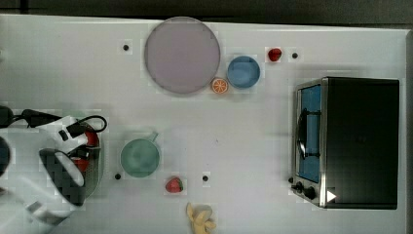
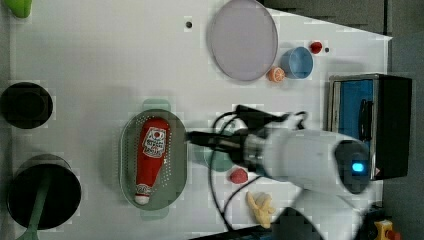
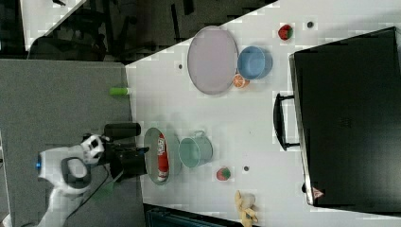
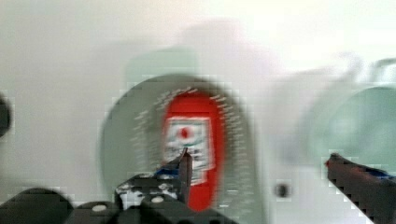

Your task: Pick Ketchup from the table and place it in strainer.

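The ketchup [image 2: 151, 159] lies flat inside the pale green strainer [image 2: 126, 150], its white cap toward the left view's bottom. My gripper [image 2: 193, 136] hangs at the strainer's right edge in the left view, apart from the bottle. In the wrist view the ketchup [image 4: 194, 140] rests in the strainer [image 4: 114, 140] below my gripper [image 4: 261, 168], whose fingers [image 4: 184, 164] stand wide apart and open with nothing between them. In the top view my arm covers most of the strainer [image 1: 99, 168] and only red bits of the ketchup [image 1: 91, 139] show. In the right view the ketchup [image 3: 162, 153] lies in the strainer [image 3: 150, 142].
A teal cup [image 1: 140, 157] with a handle stands right beside the strainer. Farther along lie a strawberry [image 1: 174, 185] and a banana [image 1: 200, 218]. A grey plate [image 1: 181, 55], a blue bowl [image 1: 243, 71], an orange slice [image 1: 219, 86] and a toaster oven [image 1: 358, 141] stand beyond.
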Motion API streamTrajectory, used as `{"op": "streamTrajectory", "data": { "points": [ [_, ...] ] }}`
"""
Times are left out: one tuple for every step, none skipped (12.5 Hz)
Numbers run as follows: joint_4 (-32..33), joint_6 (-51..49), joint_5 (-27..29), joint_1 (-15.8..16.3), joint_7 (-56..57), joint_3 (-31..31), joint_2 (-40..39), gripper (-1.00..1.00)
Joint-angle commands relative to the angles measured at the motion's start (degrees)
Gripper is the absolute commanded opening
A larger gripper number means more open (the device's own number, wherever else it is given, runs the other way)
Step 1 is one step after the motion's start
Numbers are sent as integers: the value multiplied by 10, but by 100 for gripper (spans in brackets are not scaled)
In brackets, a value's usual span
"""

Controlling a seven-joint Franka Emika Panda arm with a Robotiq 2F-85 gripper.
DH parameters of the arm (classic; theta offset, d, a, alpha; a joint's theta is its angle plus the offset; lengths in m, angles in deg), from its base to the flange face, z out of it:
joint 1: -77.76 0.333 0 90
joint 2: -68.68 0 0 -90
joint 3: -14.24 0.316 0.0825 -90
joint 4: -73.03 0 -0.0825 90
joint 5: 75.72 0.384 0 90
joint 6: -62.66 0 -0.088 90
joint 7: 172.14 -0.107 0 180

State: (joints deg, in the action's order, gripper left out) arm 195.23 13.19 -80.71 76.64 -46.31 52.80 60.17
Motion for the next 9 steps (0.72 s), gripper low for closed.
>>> {"op": "streamTrajectory", "data": {
  "points": [
    [-58, -94, 25, -64, -26, -10, 54, 100],
    [-75, -123, 48, -80, -22, -23, 71, 100],
    [-92, -148, 72, -92, -16, -39, 87, 100],
    [-109, -172, 85, -102, -7, -57, 100, 100],
    [-124, -197, 86, -108, 2, -78, 113, 100],
    [-139, -225, 86, -112, 9, -100, 124, 100],
    [-153, -260, 86, -115, 18, -123, 133, 100],
    [-170, -295, 86, -116, 28, -145, 138, 100],
    [-188, -329, 86, -116, 34, -165, 140, 100]
  ]
}}
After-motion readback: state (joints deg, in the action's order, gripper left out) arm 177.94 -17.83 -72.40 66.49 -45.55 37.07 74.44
